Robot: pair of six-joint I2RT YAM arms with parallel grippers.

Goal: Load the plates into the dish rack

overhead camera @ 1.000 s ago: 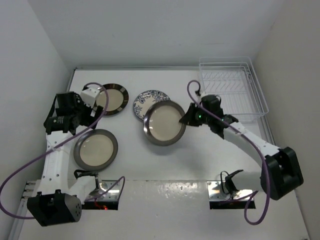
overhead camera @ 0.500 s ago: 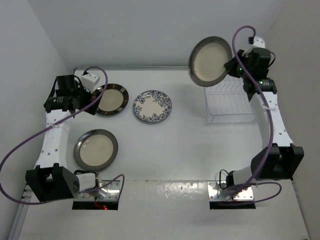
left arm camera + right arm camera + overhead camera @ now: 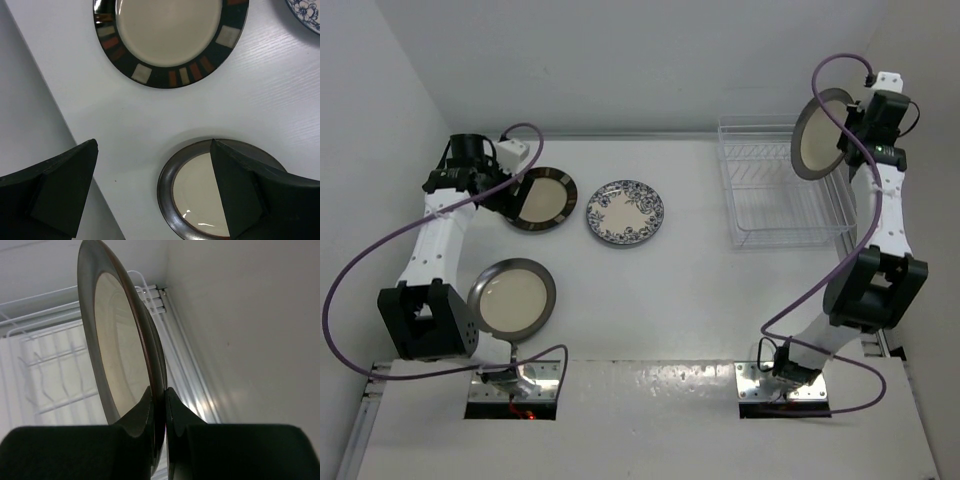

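My right gripper (image 3: 851, 140) is shut on the rim of a grey-rimmed, cream-centred plate (image 3: 817, 134) and holds it on edge in the air over the right part of the white wire dish rack (image 3: 782, 190). The right wrist view shows the fingers pinching the plate's rim (image 3: 120, 340) with the rack's bars (image 3: 47, 347) behind. My left gripper (image 3: 503, 193) is open and empty above the table beside a dark plate with coloured rim patches (image 3: 541, 198). A grey-rimmed plate (image 3: 512, 298) lies near left. The blue floral plate (image 3: 625, 212) lies mid-table.
White walls close in the table at the left, back and right; the right wall stands right beside the held plate (image 3: 240, 330). The left wrist view shows the patched plate (image 3: 170, 35), the grey-rimmed plate (image 3: 197, 195) and the table's left edge (image 3: 75, 135).
My right arm has swung the held plate from above the rack's left back corner to over its right side and turned it on edge. My left gripper has shifted slightly toward the back.
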